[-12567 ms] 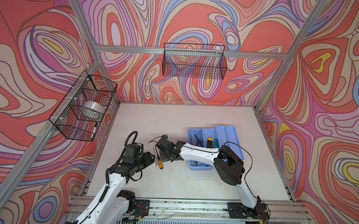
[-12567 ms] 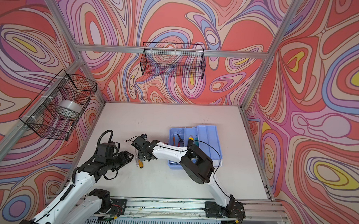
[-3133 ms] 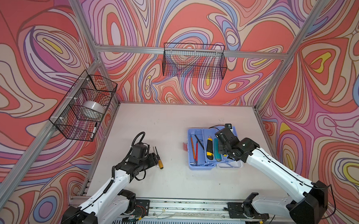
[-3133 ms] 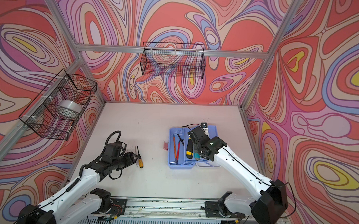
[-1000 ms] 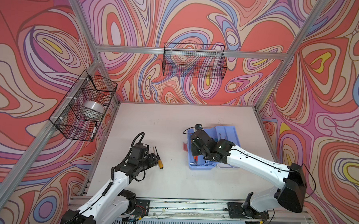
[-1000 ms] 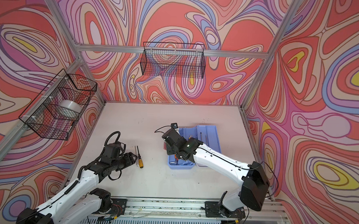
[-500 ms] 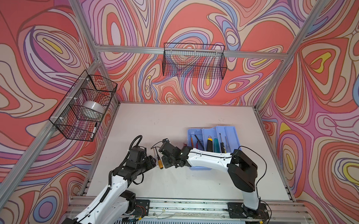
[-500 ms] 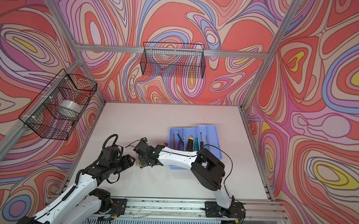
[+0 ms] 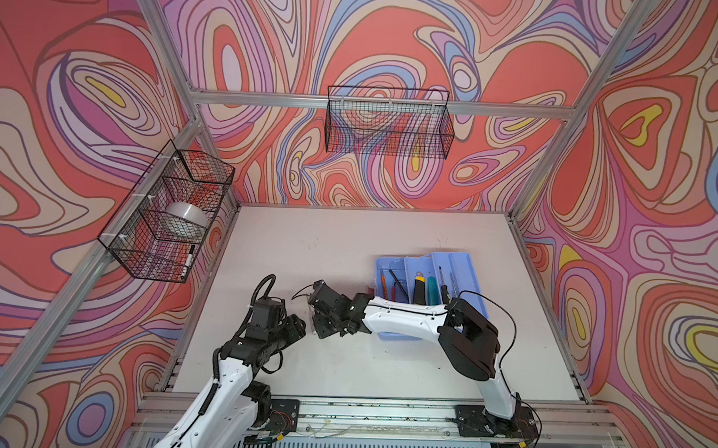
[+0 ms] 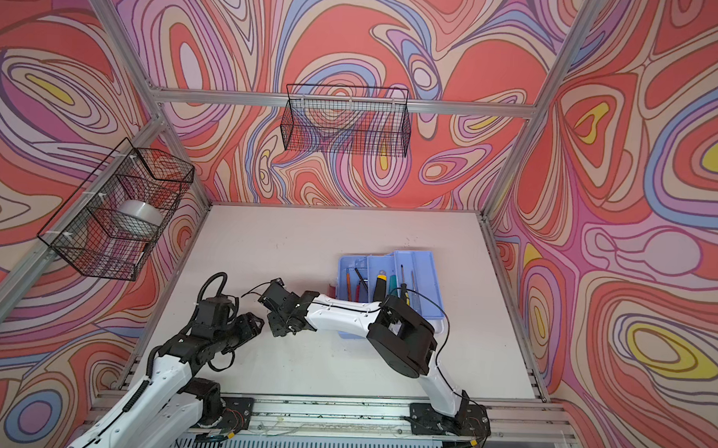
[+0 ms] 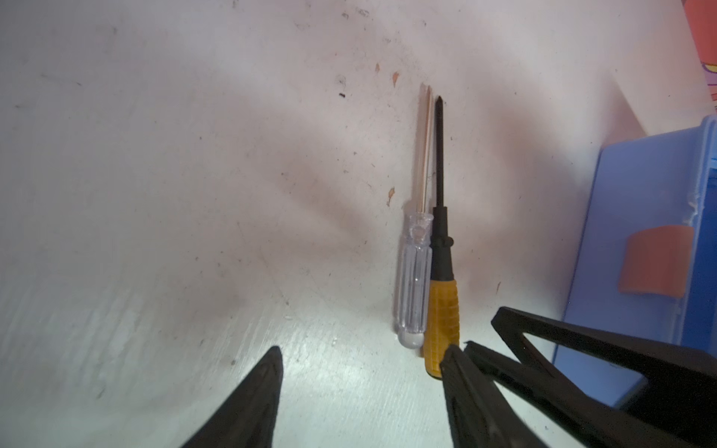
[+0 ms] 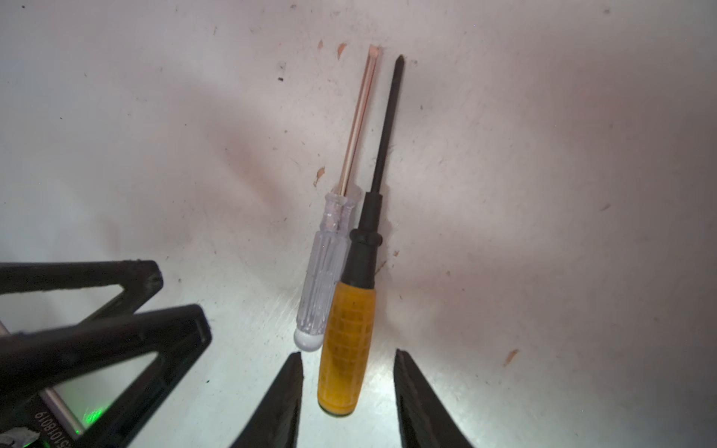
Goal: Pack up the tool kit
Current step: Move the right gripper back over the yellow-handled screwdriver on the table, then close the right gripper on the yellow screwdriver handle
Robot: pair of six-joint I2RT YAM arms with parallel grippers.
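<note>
My left claw (image 11: 363, 349): black. My right claw (image 12: 347, 353): black. My arms (image 9: 403, 318): white shells, black joints. Yellow-handled screwdriver (image 12: 347, 337): mustard grip with brick-like grid, black collar and shaft. Clear-handled screwdriver (image 12: 324, 271): see-through grip ribbed lengthwise, pale shaft. Tray (image 9: 470, 267): light blue, orange-red patch (image 11: 655, 260) on its wall. Table (image 9: 327, 240): off-white, orange flecks. Walls (image 9: 398, 48): swirls of coral, lilac, blue, cream, yellow. Wire baskets (image 9: 389, 122): black mesh.

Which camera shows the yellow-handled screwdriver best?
Right wrist view: the yellow-handled screwdriver shows whole, black tip to butt. In the left wrist view a claw finger covers its butt. Both top views hide it.
</note>
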